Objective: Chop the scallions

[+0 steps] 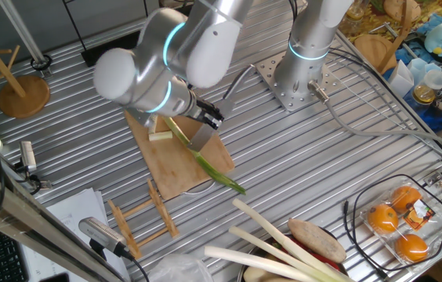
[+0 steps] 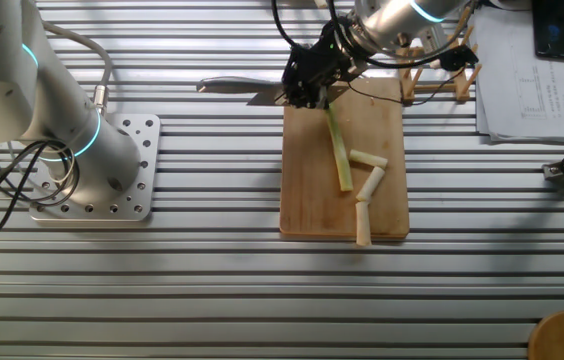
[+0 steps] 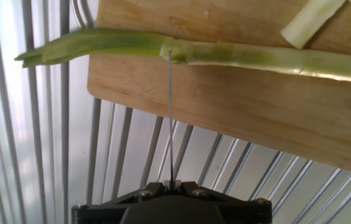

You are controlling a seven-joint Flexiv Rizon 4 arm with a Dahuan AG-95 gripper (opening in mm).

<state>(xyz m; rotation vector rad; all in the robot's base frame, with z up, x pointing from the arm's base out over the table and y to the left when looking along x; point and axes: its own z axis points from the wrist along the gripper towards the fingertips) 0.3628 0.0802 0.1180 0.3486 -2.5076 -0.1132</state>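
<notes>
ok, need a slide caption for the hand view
Knife blade seen edge-on, held above the scallion stalk on the wooden cutting board, two cut pieces beyond.

Shiny ribbed metal table [image 1: 346,157] filling most of the frame, white papers [image 2: 527,75] on it at upper right, round wooden stand [image 1: 23,95] at lower right, bright light overhead

Robot lab (bolted arm base [image 2: 90,185])
</notes>
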